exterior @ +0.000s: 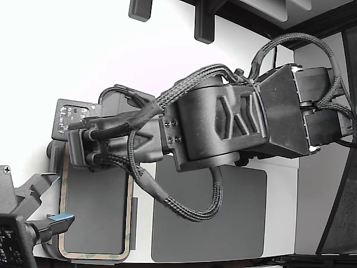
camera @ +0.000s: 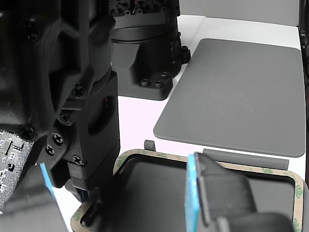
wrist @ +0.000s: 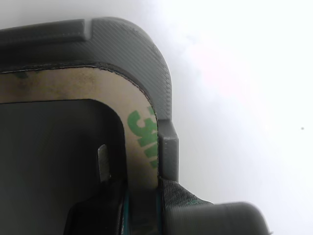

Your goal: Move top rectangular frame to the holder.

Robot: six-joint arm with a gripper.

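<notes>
The frame (wrist: 142,132) lies seated in the holder (wrist: 142,54), its corner tucked inside the raised rim and tab, so it seems already placed. The gripper (wrist: 129,205) is down at that corner with a fingertip (wrist: 103,161) just inside the frame's inner edge; whether it grips or has let go cannot be told

This looks like a robot lab or workshop. A black robot arm (exterior: 234,123) with braided cables (exterior: 189,209) reaches over a plain white table (exterior: 83,44). A dark grey mat (exterior: 212,223) lies flat on it.
</notes>
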